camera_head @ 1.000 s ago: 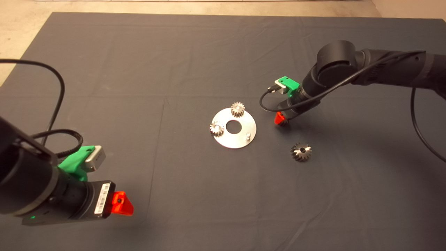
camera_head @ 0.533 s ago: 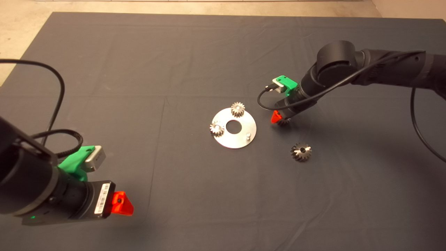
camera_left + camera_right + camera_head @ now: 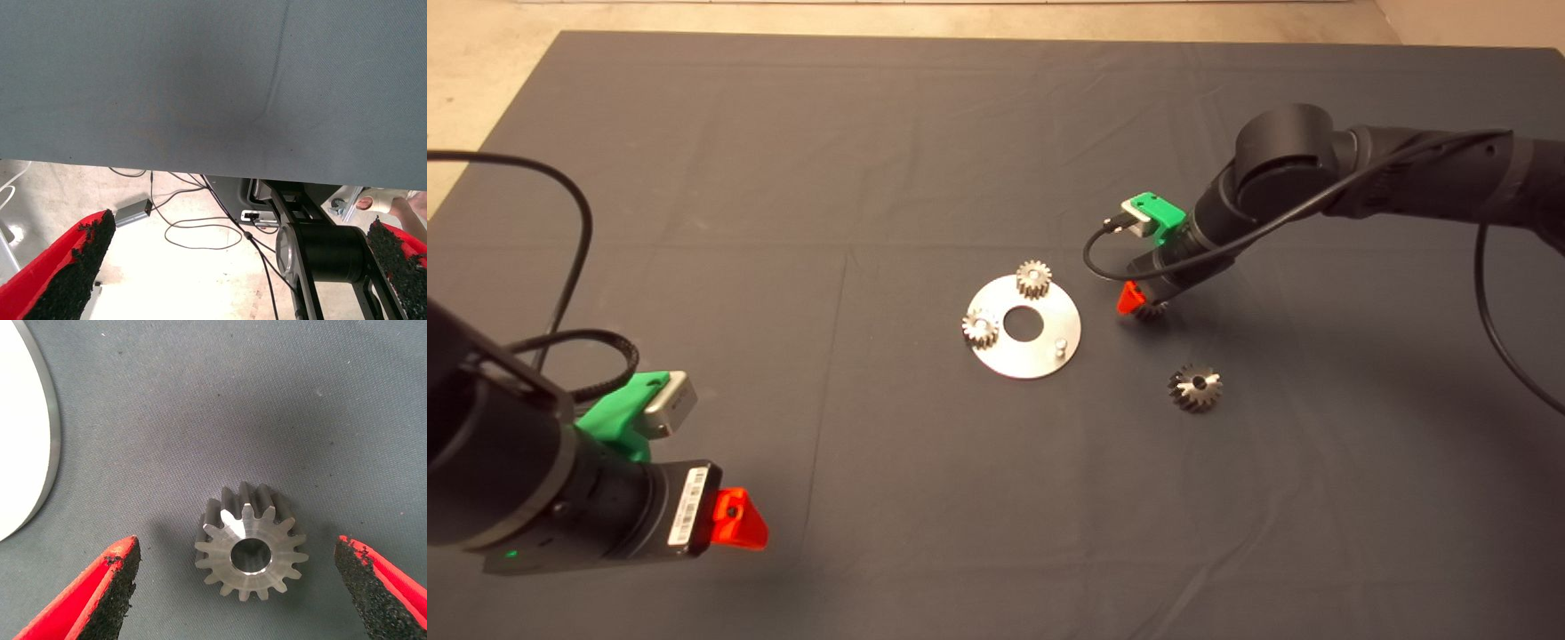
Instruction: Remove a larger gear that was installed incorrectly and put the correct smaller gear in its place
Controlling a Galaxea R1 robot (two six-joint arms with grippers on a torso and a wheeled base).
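Head view: the small gear, dark steel with short glinting teeth, lies flat on the mat right of centre, mostly hidden under the right gripper. It sits just beside the right rim of a flat, shiny metal disc with a round middle hole. Two paler small gears sit on the disc's far and left rim, and a short pin stands bare near its right rim. The big gear, grey-silver with long pointed teeth and a central hole, lies on the mat nearer the front edge, apart from the disc. The left gripper waits by the front left corner.

Left wrist view: its black, gritty pads stand wide apart, holding nothing, over the mat's edge and a floor with cables.

Right wrist view: the small gear lies bore upward, its face bright, flanks dark, between widely spread pads, neither touching it; the disc's rim curves nearby on the woven cloth.
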